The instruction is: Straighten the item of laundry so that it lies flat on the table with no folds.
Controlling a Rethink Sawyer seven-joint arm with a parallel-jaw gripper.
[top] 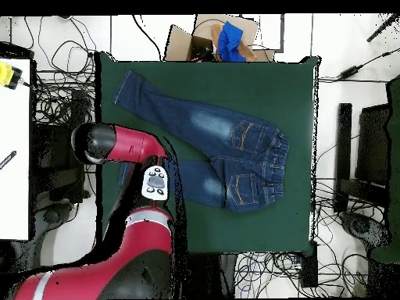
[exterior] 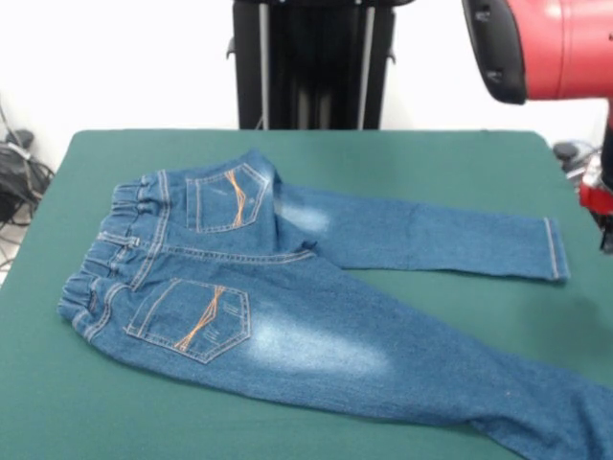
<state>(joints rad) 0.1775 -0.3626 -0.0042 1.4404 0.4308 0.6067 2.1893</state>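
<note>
The small blue denim jeans (exterior: 287, 287) lie back side up on the green table (exterior: 431, 158), with orange-stitched pockets showing and the gathered waistband at the left. One leg reaches right to its hem; the other runs off the bottom right corner. The seat bunches slightly above the upper pocket. In the overhead view the jeans (top: 211, 148) lie mid-table (top: 297, 86), with one leg partly hidden under the red arm (top: 129, 144). The arm (exterior: 565, 48) hangs over the table's right side. A red and black part at the right edge (exterior: 596, 196) is cut off, so I cannot make out the gripper.
The black pedestal (exterior: 311, 62) stands behind the table's far edge. In the overhead view an open cardboard box (top: 223, 39) with a blue item sits beyond the table's top edge. Cables lie on the floor all round. A white surface (top: 14, 148) stands at the left.
</note>
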